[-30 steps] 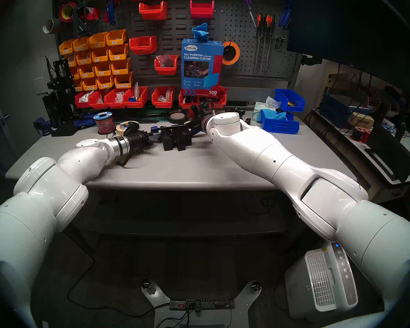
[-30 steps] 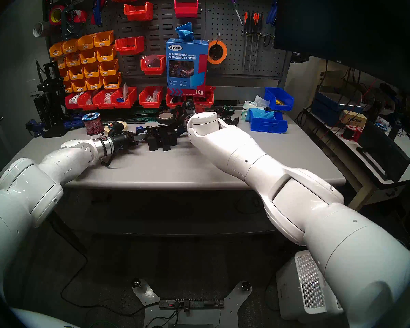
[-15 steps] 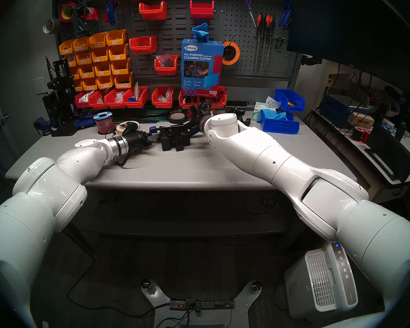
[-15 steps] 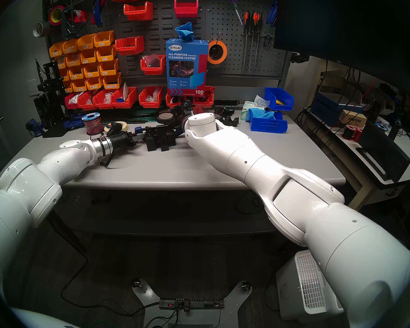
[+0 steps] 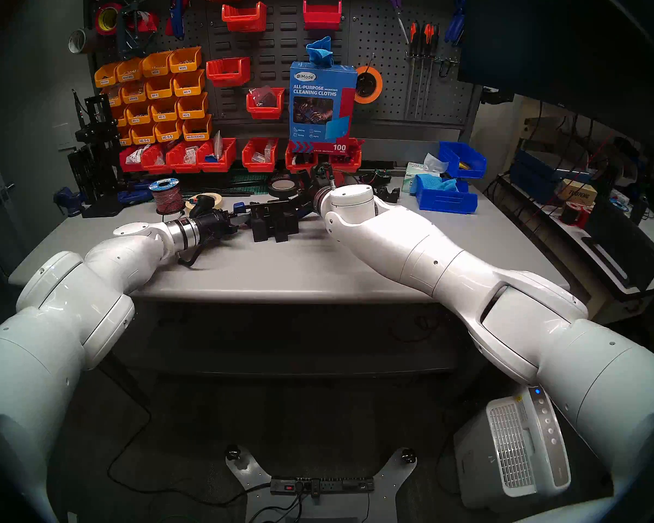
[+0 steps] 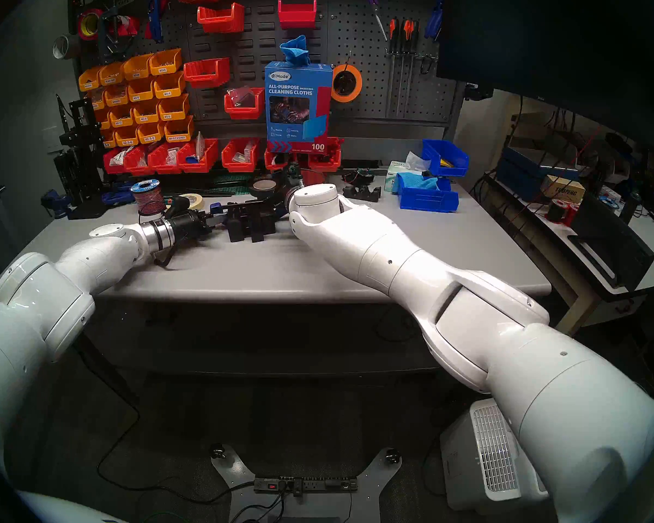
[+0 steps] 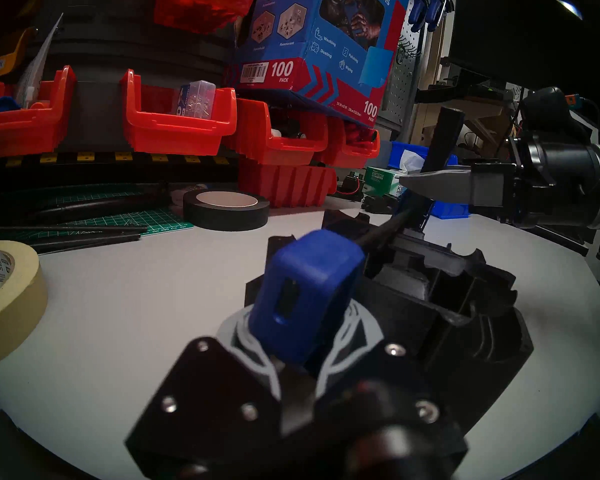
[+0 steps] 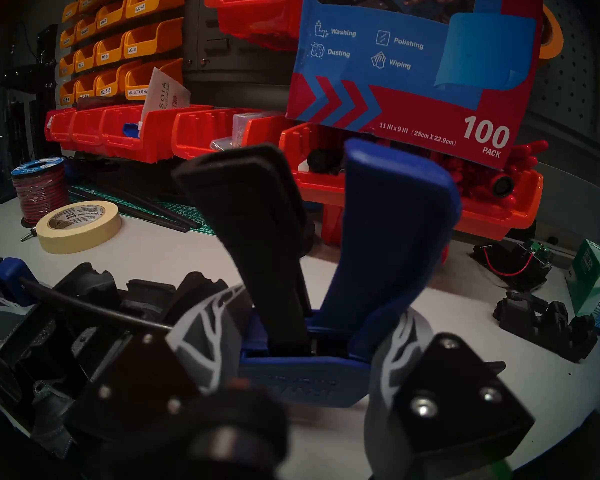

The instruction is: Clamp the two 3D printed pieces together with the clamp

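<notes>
From the head views the clamp (image 5: 270, 206) is mostly a dark line across the two 3D printed pieces (image 5: 274, 224), which sit on the grey table (image 5: 280, 269) toward its back edge, left of the middle; the wrist views fill in the rest. The left wrist view shows the left gripper (image 7: 291, 344) with its jaws closed on the clamp's blue end jaw (image 7: 305, 295), the thin black bar running away over the black pieces toward the right gripper. The right wrist view shows the right gripper (image 8: 305, 361) with its jaws closed on the blue handle body, the black trigger (image 8: 253, 226) and blue grip (image 8: 395, 233) standing up between the fingers. That view also shows a low black notched part (image 8: 544, 323) lying apart near the table's right back side. Red bins (image 5: 219, 156) along the back edge hold small bags and clear boxes of hardware; the blue bins (image 5: 446, 197) near the right back corner hold a blue cloth. Yellow bins (image 5: 159, 95) hang on the pegboard (image 5: 393, 58) behind. A cream tape roll (image 7: 4, 295) and a black tape roll (image 7: 226, 209) lie near the back edge.
</notes>
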Robot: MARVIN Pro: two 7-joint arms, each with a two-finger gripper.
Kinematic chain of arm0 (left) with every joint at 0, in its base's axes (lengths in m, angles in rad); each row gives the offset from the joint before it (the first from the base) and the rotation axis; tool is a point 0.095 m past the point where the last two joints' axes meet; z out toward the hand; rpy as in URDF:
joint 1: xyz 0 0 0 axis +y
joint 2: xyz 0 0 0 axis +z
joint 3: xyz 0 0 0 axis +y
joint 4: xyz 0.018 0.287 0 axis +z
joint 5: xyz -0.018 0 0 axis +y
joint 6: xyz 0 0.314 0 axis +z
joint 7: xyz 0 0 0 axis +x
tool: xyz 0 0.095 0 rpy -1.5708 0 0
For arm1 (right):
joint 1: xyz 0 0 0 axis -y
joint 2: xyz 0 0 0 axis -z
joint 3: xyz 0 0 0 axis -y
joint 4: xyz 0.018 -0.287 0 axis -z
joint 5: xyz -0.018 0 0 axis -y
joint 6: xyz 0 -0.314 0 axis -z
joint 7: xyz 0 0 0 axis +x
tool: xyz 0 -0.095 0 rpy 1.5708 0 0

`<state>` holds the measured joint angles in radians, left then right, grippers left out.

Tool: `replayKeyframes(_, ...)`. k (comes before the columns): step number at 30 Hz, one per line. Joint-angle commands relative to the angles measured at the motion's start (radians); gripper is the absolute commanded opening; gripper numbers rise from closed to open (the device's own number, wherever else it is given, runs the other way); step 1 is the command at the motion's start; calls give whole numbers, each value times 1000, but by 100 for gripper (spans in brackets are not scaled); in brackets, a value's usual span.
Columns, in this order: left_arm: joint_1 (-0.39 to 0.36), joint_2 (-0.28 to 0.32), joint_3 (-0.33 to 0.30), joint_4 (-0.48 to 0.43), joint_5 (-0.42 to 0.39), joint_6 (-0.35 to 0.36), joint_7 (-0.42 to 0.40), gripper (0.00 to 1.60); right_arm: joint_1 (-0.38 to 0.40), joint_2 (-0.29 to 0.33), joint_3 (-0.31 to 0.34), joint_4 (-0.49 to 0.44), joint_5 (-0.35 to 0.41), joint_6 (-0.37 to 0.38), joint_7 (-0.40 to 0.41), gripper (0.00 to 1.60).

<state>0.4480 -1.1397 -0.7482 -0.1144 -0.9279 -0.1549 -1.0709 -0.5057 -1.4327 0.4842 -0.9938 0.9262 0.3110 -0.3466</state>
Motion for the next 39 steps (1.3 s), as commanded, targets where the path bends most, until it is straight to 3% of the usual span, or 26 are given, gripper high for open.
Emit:
replayKeyframes(1, -42, -11, -6, -24, -5, -7, -5, 0, -1, -104, -51, -106, 36, -10, 60, 0)
replayKeyframes(6, -40, -13, -6, -26, -4, -8, -14, 0, -8, -120, -66, -110, 47, -23, 40, 0)
replayKeyframes(7, -38, 0, -6, -20, -4, -9, -14, 0, 0, -85, -70, -97, 50, -29, 45, 0)
replayKeyframes(10, -39, -13, -6, -26, -4, -9, -19, 0, -6, -118, -77, -116, 53, -35, 27, 0)
replayKeyframes(14, -37, -4, -6, -23, -4, -10, -21, 0, -1, -99, -88, -120, 59, -46, 15, 0)
replayKeyframes(15, -38, -11, -6, -26, -4, -10, -23, 0, -3, -128, -89, -118, 60, -47, 6, 0)
replayKeyframes(16, -36, 3, -6, -20, -3, -10, -23, 0, 4, -89, -93, -113, 62, -52, 11, 0)
replayKeyframes(18, -38, -9, -7, -26, -4, -11, -26, 0, -2, -128, -98, -121, 64, -55, -4, 0)
replayKeyframes(20, -37, -5, -7, -24, -4, -11, -27, 0, 1, -105, -103, -131, 67, -60, -6, 0)
replayKeyframes(39, -36, 8, -9, -22, -3, -16, -38, 0, 11, -99, -147, -152, 98, -99, -71, 0)
